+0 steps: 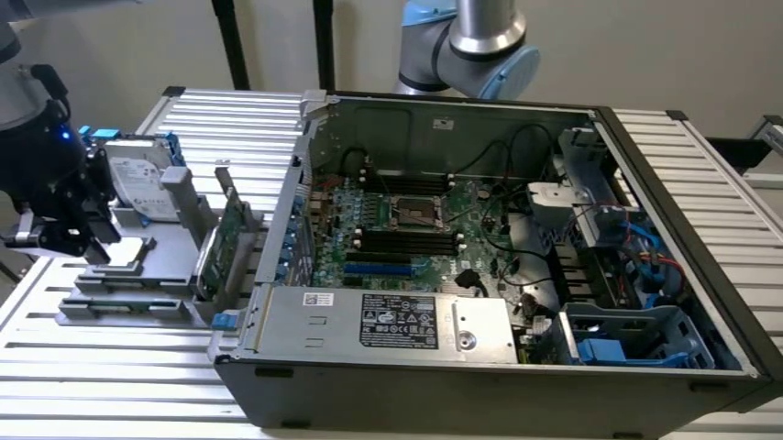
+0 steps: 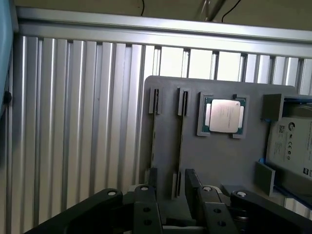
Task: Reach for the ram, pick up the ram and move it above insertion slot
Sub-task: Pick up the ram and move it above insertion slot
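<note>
— Wrist view: where is the ram point(image 2: 180, 146) seen?
— It is seen edge-on in a slot of the grey holder point(image 2: 219, 161), one end flanked by the gripper point(image 2: 170, 187), whose fingers are held apart.

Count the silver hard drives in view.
1. The hard drive stands on edge in the grey holder, at the exterior view's left, outside the computer case. Others may sit hidden in the case's drive bays.
</note>
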Tool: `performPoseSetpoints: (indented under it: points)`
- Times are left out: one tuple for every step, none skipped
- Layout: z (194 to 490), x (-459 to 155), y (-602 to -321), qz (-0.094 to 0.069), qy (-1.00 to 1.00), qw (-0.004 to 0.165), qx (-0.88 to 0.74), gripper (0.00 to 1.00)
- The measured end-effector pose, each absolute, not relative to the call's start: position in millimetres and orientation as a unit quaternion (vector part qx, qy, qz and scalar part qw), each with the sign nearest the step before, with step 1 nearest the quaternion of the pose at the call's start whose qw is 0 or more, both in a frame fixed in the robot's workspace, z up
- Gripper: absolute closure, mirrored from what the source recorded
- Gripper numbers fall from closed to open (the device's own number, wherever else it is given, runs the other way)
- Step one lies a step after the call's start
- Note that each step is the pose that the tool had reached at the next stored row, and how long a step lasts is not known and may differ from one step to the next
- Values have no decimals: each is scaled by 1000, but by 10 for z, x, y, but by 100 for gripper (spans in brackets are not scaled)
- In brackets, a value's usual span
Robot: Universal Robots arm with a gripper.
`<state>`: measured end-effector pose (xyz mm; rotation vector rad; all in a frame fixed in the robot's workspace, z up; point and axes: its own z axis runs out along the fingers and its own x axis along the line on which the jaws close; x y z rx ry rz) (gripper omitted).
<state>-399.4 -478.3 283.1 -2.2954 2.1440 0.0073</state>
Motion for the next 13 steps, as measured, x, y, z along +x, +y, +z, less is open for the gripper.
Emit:
performPoseSetpoints:
  points:
    - [2813, -3994, -4785, 2, 683, 0, -731, 64]
    - [2795, -3994, -4789, 2, 683, 0, -731, 64]
    - [2777, -3994, -4792, 2, 683, 0, -730, 64]
    - [2759, -3994, -4796, 2, 683, 0, -730, 64]
    - [2739, -3994, -4801, 2, 683, 0, -730, 64]
    - [2721, -3994, -4806, 2, 683, 0, -730, 64]
    - [2704, -3994, -4812, 2, 684, 0, -730, 64]
    - [2686, -3994, -4820, 2, 684, 0, -729, 64]
    - [2669, -3994, -4827, 2, 684, 0, -729, 64]
    - [2650, -3994, -4835, 2, 685, 0, -729, 64]
    - [2632, -3994, -4843, 2, 685, 0, -728, 64]
    - [2613, -3994, -4850, 2, 686, 0, -728, 64]
    - [2596, -3994, -4858, 2, 686, 0, -728, 64]
